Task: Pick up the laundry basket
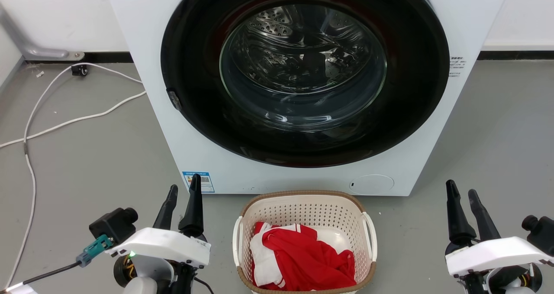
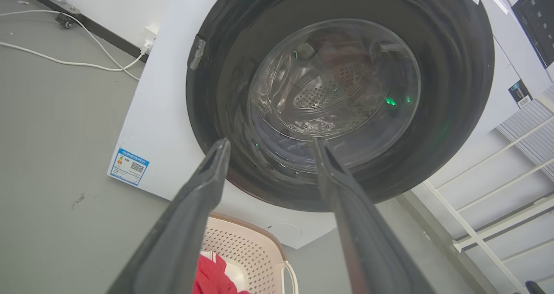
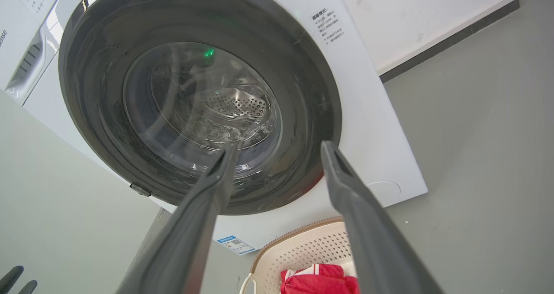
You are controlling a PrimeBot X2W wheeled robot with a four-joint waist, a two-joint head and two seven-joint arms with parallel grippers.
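Plainly the job stood at its opening step: the approach. The laundry basket (image 1: pixel 303 211) sat on the floor just in front of the washer (image 1: pixel 143 112), below its round glass door, with a red-and-white garment (image 1: pixel 307 255) heaped inside. The left gripper (image 1: pixel 184 182) hovered before the washer's lower left corner and the right gripper (image 1: pixel 462 187) just off its lower right corner, both apart from the basket, the right one the farther away. Each pair of fingers was parted and held nothing. By my reckoning, the next move called for both arms to come inward and down in front of the washer — one gripper to the left handle (image 1: pixel 236 237), the other to the right handle (image 1: pixel 373 235) — then to close on them and lift evenly, so the load would not tip.
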